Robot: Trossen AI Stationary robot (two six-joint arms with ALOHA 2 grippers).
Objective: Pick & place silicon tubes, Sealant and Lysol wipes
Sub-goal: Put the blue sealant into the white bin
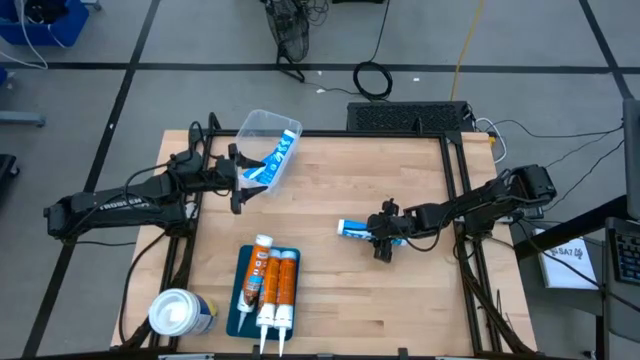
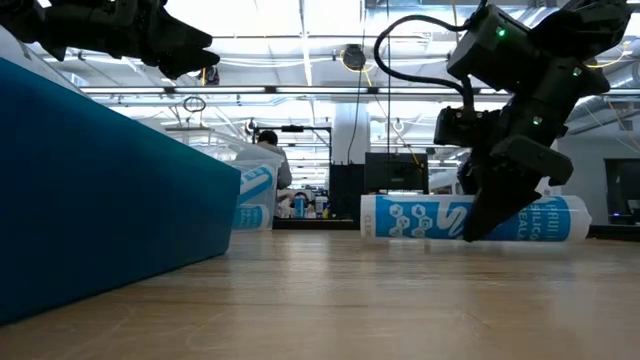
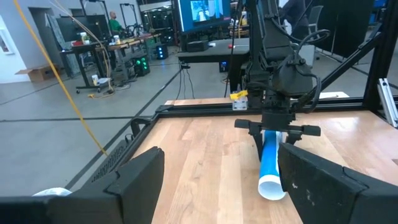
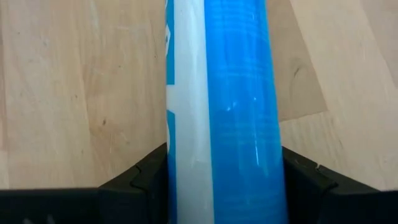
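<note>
Right gripper (image 1: pixel 384 236) is clamping a blue-and-white sealant tube (image 1: pixel 356 229) lying flat on the wooden table (image 1: pixel 400 300), right of table centre. In the right wrist view the tube (image 4: pixel 217 112) is sitting squarely between both fingers (image 4: pixel 143 177), touching each side. The low view is showing the tube (image 2: pixel 420 217) resting on the tabletop with the gripper (image 2: pixel 500 205) coming down over it.

Left gripper (image 1: pixel 238 180) is hanging with its jaws spread, holding nothing, just beside a clear plastic bin (image 1: pixel 268 143) at the table's back-left; another blue-and-white tube (image 1: pixel 272 160) is lying inside that bin.

Lysol wipes (image 1: pixel 180 312) are standing upright at the table's front-left corner, white lid up. Just right of them a dark blue tray (image 1: pixel 243 300) is holding three orange tubes (image 1: pixel 272 285) side by side, nozzles pointing to the front edge.
</note>
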